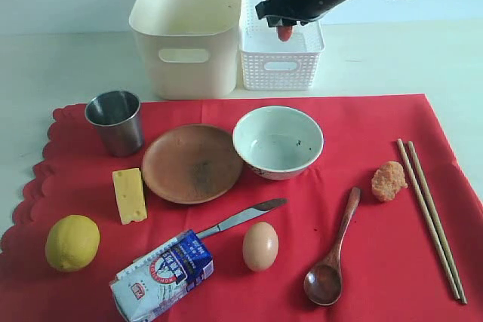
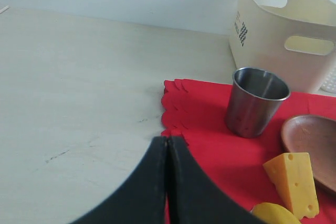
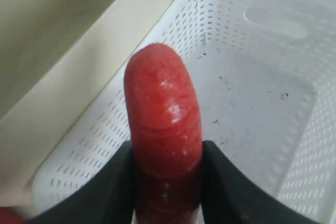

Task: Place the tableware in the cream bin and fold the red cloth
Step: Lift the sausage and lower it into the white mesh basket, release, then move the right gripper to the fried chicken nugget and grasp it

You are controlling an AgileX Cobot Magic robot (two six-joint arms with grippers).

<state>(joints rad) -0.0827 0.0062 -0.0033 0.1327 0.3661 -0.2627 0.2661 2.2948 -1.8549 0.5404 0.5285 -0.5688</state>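
Note:
The red cloth (image 1: 362, 122) lies flat, carrying the steel cup (image 1: 115, 122), wooden plate (image 1: 192, 163), white bowl (image 1: 277, 141), knife (image 1: 241, 217), dark spoon (image 1: 332, 254) and chopsticks (image 1: 430, 216). The cream bin (image 1: 186, 32) stands behind it, its inside hidden. My right gripper (image 1: 278, 14) hangs over the white lattice basket (image 1: 281, 62), shut on a red sausage (image 3: 164, 124). My left gripper (image 2: 168, 141) is shut and empty off the cloth's near left side, well short of the cup (image 2: 257, 102); it is out of the exterior view.
A lemon (image 1: 72, 243), cheese (image 1: 129, 195), milk carton (image 1: 162, 273), egg (image 1: 260, 246) and an orange food lump (image 1: 389, 181) also sit on the cloth. The basket floor (image 3: 262, 103) below the sausage is bare. Pale tabletop (image 2: 79, 87) stretches left of the cloth.

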